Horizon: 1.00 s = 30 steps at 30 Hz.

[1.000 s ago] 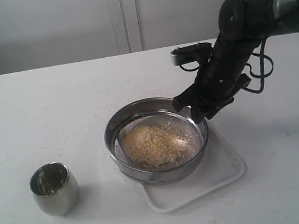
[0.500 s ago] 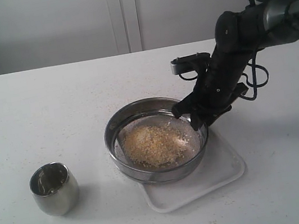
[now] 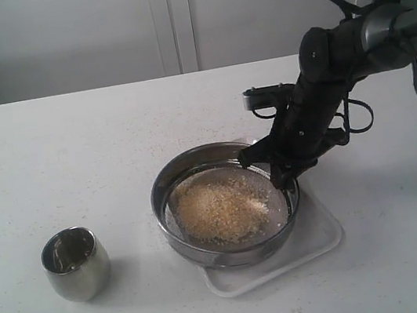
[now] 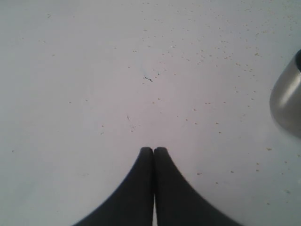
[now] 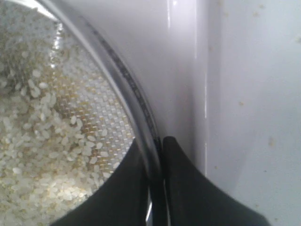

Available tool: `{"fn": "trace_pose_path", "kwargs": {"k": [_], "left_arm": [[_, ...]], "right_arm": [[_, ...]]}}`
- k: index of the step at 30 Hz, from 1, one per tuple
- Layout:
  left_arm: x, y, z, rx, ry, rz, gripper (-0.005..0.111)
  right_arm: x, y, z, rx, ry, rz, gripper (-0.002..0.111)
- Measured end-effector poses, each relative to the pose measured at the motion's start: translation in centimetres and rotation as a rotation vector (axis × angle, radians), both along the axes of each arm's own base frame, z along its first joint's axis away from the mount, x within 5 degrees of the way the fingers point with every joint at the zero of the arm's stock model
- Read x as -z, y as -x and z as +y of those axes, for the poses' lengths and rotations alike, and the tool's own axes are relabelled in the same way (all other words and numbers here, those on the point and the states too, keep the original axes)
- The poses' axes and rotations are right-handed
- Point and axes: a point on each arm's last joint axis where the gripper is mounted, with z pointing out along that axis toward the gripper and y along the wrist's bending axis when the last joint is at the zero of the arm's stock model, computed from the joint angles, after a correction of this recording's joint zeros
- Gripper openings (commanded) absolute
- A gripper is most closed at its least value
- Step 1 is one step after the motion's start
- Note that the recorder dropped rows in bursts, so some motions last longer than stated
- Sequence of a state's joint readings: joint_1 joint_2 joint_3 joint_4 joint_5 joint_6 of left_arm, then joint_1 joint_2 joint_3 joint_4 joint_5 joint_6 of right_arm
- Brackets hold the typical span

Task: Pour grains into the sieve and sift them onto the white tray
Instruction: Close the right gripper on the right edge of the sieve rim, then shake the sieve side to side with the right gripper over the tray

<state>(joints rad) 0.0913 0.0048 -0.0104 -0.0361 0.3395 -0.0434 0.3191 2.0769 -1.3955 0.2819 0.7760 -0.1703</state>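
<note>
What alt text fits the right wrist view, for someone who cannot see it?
The black right gripper pinches the rim of the wide round steel sieve, one finger inside over the mesh, one outside. Pale whitish and yellow grains lie on the mesh; the flat white tray sits beneath, on a speckled white table.

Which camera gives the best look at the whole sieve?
The exterior view: it shows the whole sieve, over the white tray. The right wrist view shows only a rim stretch clamped by the right end effector; the left wrist view shows none.
</note>
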Motion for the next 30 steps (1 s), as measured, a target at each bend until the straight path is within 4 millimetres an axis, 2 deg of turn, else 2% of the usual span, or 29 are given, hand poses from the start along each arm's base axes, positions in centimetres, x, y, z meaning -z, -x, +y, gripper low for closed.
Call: {"fn": "trace_pose_path", "kwargs": {"k": [5,9,14,19,23,30], "left_arm": [[0.0,0.0,0.0,0.0,0.0,0.0,0.0],[0.0,0.0,0.0,0.0,0.0,0.0,0.0],[0.0,0.0,0.0,0.0,0.0,0.0,0.0],[0.0,0.0,0.0,0.0,0.0,0.0,0.0],[0.0,0.0,0.0,0.0,0.0,0.0,0.0],[0.0,0.0,0.0,0.0,0.0,0.0,0.0]], "right_arm": [[0.0,0.0,0.0,0.054,-0.005,0.021,0.002],[-0.7,0.1,-0.1,0.087,-0.01,0.015,0.002],[-2.6,-0.3,-0.2,0.087,-0.006,-0.04,0.002],[-4.7,-1.2,-1.2,0.121,-0.027,-0.096,0.002],[-4.8,-1.6,-2.3,0.147,-0.024,-0.097,0.002],[-4.7,-1.1,-2.4,0.118,-0.004,-0.049,0.002]]}}
